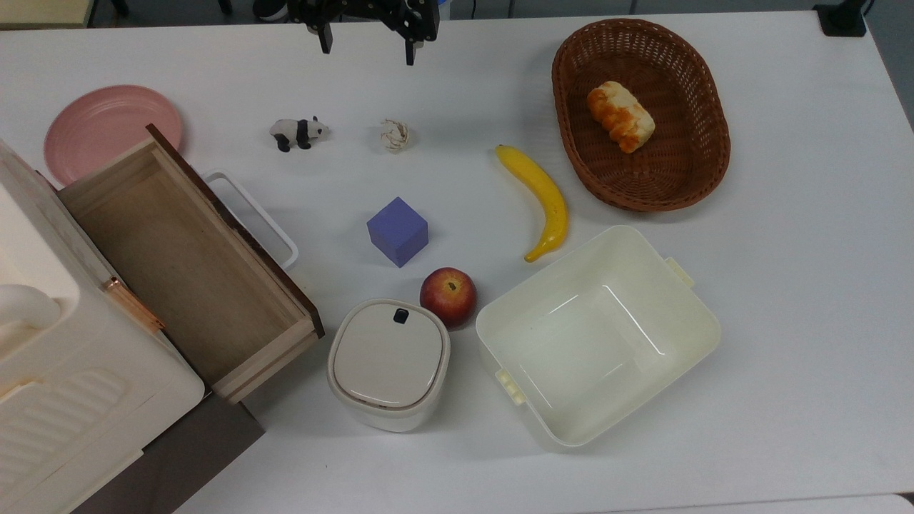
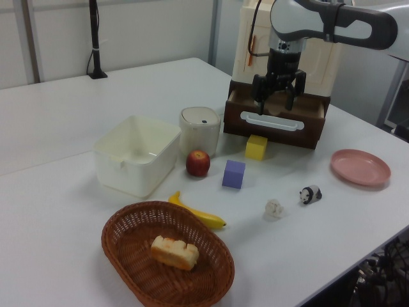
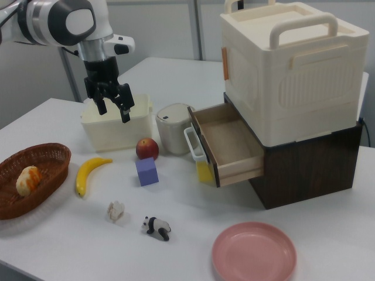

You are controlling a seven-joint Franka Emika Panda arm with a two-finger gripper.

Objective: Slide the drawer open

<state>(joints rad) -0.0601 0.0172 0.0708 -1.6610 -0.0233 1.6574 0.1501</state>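
Observation:
The wooden drawer (image 1: 178, 264) stands pulled out of the dark-brown cabinet base, its light-brown inside bare. Its dark front panel (image 2: 275, 132) carries a white loop handle (image 1: 251, 218). In the right view the drawer (image 3: 225, 140) juts toward the right view's left. My gripper (image 1: 366, 50) hangs open at the top view's upper edge, well apart from the handle, with nothing between its fingers. The gripper (image 3: 113, 111) is raised above the table in the right view, and in the left view the gripper (image 2: 275, 99) overlaps the drawer's image.
A yellow block (image 2: 257, 147) sits under the drawer front. On the table are a purple cube (image 1: 398, 231), apple (image 1: 448, 296), lidded canister (image 1: 389, 363), cream tub (image 1: 596, 335), banana (image 1: 543, 200), basket (image 1: 707, 143) with bread, panda (image 1: 298, 132), paper ball (image 1: 395, 135), pink plate (image 1: 107, 128).

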